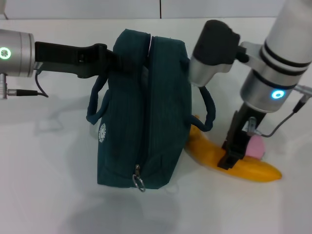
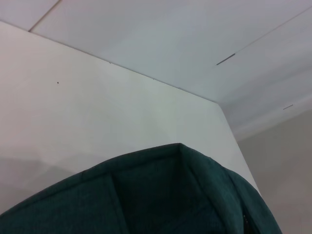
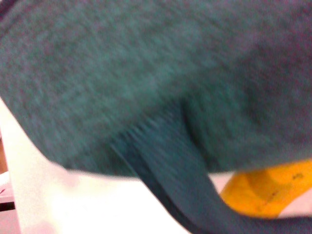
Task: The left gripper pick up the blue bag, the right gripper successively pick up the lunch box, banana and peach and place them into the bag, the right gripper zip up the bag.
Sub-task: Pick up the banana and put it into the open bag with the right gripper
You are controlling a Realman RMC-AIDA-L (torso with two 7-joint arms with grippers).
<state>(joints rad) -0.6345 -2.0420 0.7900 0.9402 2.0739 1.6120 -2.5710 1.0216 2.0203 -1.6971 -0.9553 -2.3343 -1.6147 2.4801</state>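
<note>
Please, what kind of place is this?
Probably a robot test bench in a lab: a bare white table, plain pale walls behind it, and only the blue bag, banana and peach laid out.

**Bag in the middle, fruit to its right**

The bag (image 1: 144, 112) stands on the table (image 1: 44, 185) in the centre, its zip running along the top and down the near end. The left gripper (image 1: 114, 58) reaches in from the left and meets the bag at its far upper edge. To the right of the bag the banana (image 1: 243, 168) lies on the table, one end against the bag's right side, under its handle. The right gripper (image 1: 229, 158) stands directly over the banana's middle. The peach (image 1: 257, 147) sits just behind the banana, beside that gripper.
</note>
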